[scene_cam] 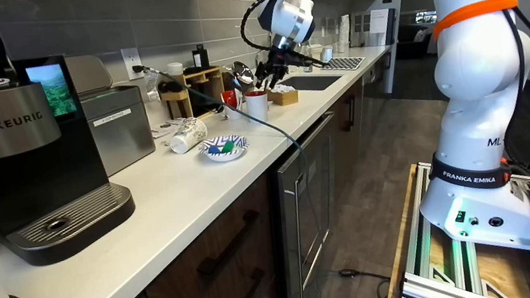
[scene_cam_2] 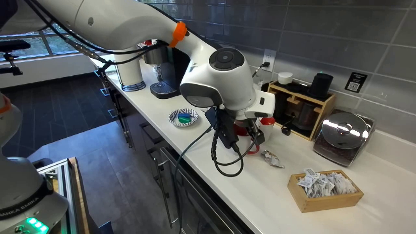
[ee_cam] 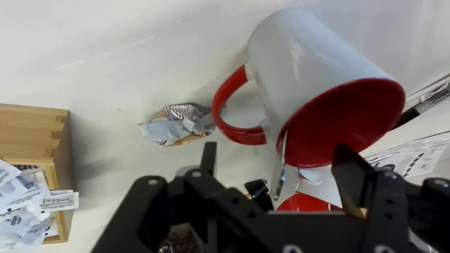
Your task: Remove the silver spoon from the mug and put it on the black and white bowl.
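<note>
The silver spoon leans out of the white mug with the red inside and red handle. Its handle end sticks up past the rim; the rest is down in the mug. The mug stands on the counter and shows in both exterior views. My gripper is open above the mug, with the spoon between its fingers and apart from them. In an exterior view the gripper is just over the mug's rim. The black and white bowl holds a blue and a green piece; it also shows in an exterior view.
A second red and white mug stands close behind. A paper cup lies on its side near the bowl. A crumpled wrapper and a wooden box of packets are on the counter. A wooden organizer stands against the wall.
</note>
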`<move>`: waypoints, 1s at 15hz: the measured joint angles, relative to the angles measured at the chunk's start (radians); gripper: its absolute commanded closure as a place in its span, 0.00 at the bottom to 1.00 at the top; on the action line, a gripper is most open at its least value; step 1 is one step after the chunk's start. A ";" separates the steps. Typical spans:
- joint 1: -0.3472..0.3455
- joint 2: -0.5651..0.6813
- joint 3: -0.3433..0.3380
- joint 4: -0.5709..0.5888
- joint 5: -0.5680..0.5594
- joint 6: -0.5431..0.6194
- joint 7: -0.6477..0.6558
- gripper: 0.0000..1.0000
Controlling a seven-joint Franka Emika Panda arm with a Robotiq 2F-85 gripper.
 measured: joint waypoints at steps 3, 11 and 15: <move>-0.002 0.000 0.010 0.000 -0.001 0.000 0.013 0.57; -0.020 -0.033 0.005 -0.005 -0.021 0.000 0.089 0.72; -0.020 -0.069 -0.016 -0.032 -0.157 -0.037 0.202 1.00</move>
